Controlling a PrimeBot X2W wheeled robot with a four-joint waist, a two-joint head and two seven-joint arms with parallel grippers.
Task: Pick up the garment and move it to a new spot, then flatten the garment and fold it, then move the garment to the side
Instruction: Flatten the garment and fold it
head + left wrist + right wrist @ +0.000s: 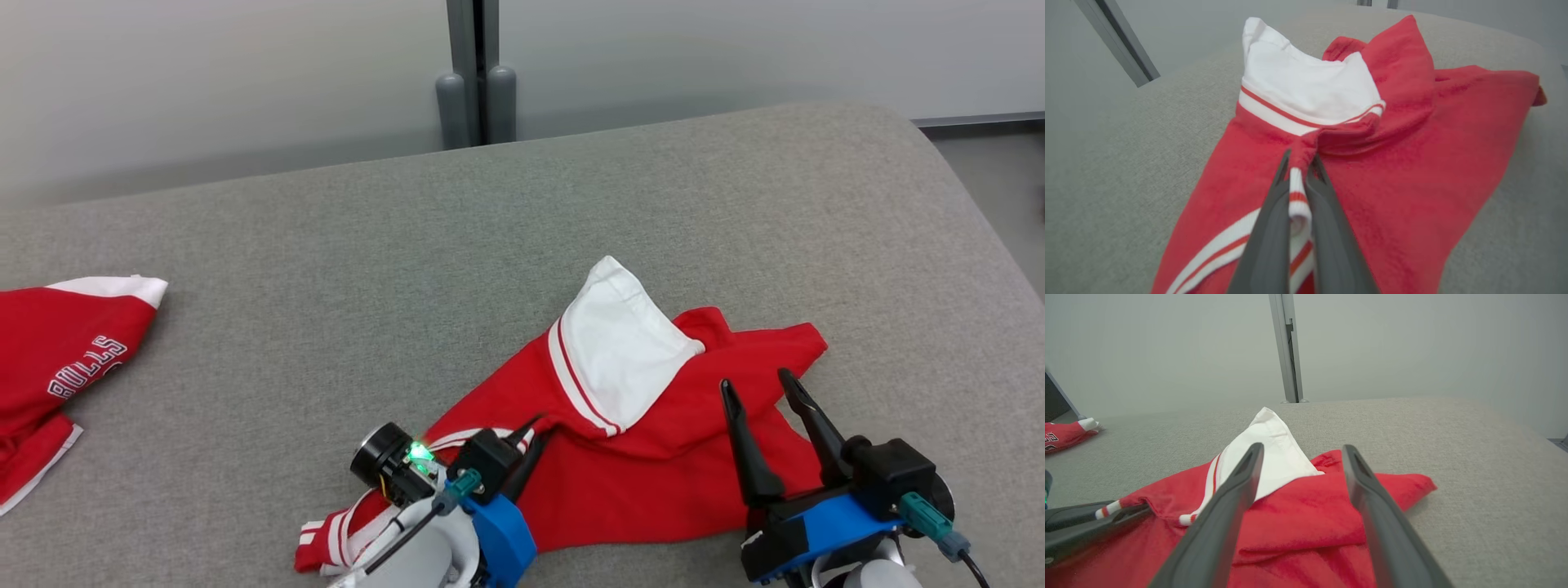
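Note:
A red garment (653,465) with a white sleeve (620,343) and red-and-white striped trim lies crumpled on the grey padded surface (408,245), near its front edge. My left gripper (531,445) is at the garment's left part. In the left wrist view, the left gripper (1300,157) is shut on a bunched fold of the garment (1412,183) along its striped trim. My right gripper (758,380) hangs open over the right part of the garment (1298,522). In the right wrist view, the right gripper (1303,448) has nothing between its fingers.
A second red garment (57,359) with white lettering lies at the far left of the surface. A pale wall with a grey post (478,73) stands behind. The surface's rounded edge (980,212) drops to the floor at the right.

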